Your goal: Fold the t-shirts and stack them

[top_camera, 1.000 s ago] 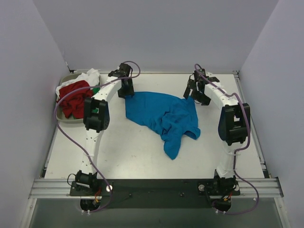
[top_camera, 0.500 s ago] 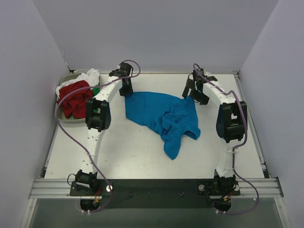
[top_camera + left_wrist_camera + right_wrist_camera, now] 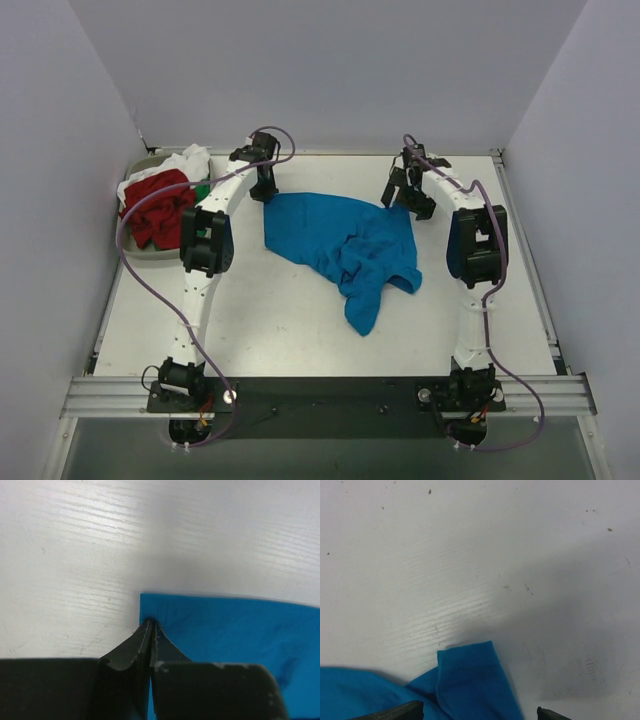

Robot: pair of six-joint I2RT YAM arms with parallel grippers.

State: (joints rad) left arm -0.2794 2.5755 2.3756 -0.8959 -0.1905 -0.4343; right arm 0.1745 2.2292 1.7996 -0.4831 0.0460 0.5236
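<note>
Pinching a corner of the blue t-shirt (image 3: 225,630), apparently, left gripper (image 3: 150,625) sits; right gripper (image 3: 479,711) stands spread.

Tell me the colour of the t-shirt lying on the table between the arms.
The t-shirt is plain bright blue, clearest in the top external view.

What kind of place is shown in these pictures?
Probably a robotics lab cell: plain walls enclose a white table, the left arm and right arm stand on a metal rail, and a blue t-shirt lies between them.
</note>
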